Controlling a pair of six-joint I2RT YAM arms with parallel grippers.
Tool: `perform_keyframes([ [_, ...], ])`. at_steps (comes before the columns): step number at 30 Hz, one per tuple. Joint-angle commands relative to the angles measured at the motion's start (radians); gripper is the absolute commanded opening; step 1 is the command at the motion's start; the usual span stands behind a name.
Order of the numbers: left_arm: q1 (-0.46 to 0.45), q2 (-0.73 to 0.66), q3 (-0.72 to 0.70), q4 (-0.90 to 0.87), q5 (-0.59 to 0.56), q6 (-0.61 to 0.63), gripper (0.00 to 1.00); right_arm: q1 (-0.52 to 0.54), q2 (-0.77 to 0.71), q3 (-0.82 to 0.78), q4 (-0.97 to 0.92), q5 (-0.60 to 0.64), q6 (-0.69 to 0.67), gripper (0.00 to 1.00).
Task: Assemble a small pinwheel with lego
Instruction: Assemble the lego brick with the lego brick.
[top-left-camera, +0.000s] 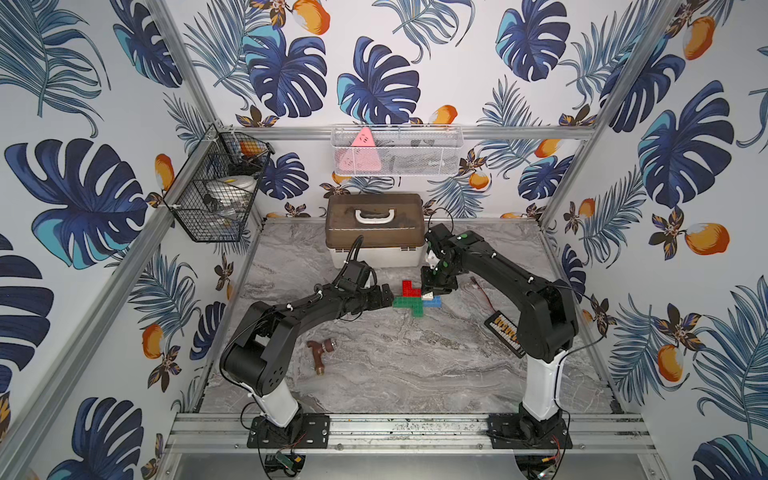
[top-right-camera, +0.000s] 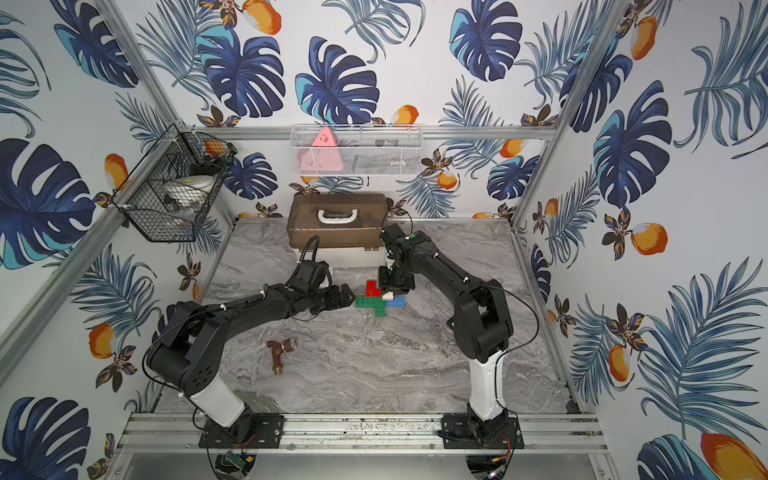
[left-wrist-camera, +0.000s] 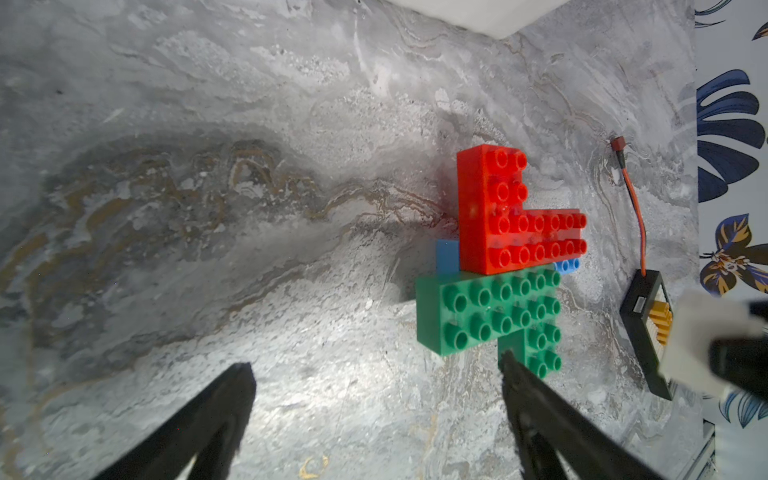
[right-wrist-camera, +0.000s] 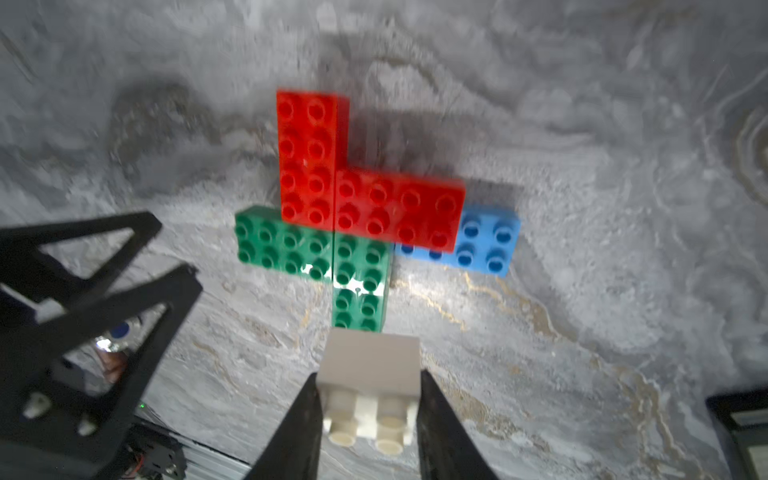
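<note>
- Grey marble-patterned tabletop (top-left-camera: 415, 374) fills the floor of the cell. The places below take the back wall as 12 o'clock.
- White wallpaper printed with blue leaves and orange fruit (top-left-camera: 374, 83) covers all three walls, and aluminium framing runs along the corners.
- A ribbed aluminium rail (top-left-camera: 407, 430) crosses the 6 o'clock edge and carries both arm bases.
- A white box with a brown translucent lid and a white handle (top-left-camera: 376, 226) stands at 12 o'clock against the back wall.
- Above it hangs a white mesh basket (top-left-camera: 397, 151) with a pink triangular item (top-left-camera: 361, 156) inside.
- A black wire basket (top-left-camera: 216, 191) is fixed to the side wall at 10 o'clock.
- A brown pipe fitting (top-left-camera: 320, 351) lies at 8 o'clock, and a black oblong board with coloured buttons (top-left-camera: 505, 332) lies at 4 o'clock, partly behind the right arm.
- The pinwheel (top-left-camera: 415, 301), a flat cross of studded plastic, sits just toward 12 o'clock from the middle in both top views (top-right-camera: 376, 302).
- In the build, two red bricks (right-wrist-camera: 332, 178) form an L, two green bricks (right-wrist-camera: 324, 253) form another, and a blue brick (right-wrist-camera: 486, 243) shows from under the red.
- The right gripper (right-wrist-camera: 369, 376) pinches a white square brick (right-wrist-camera: 372, 357) between its jaws at the build's 3 o'clock side. The wrist view shows the brick apart from the build.
- The left gripper (left-wrist-camera: 374, 363) has its jaws spread wide and holds nothing, at the build's 9 o'clock side. One fingertip (left-wrist-camera: 511, 370) overlaps a green brick's edge, and contact cannot be told.
</note>
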Motion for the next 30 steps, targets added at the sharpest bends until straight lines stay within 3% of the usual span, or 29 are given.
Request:
perform_keyframes([
  [1,0.003,0.002,-0.008,0.036,0.008,-0.019,0.98,0.002,0.086,0.09,-0.042,-0.033,0.022,0.38],
  [5,0.004,0.007,-0.003,0.024,0.005,-0.012,0.98,0.016,0.178,0.172,-0.066,-0.045,0.034,0.37],
  [18,0.007,0.031,-0.027,0.056,0.024,-0.024,0.98,0.026,0.281,0.28,-0.115,-0.035,0.052,0.37],
  [30,0.008,0.048,-0.004,0.066,0.019,-0.035,0.99,0.035,0.298,0.232,-0.111,-0.024,0.061,0.36],
])
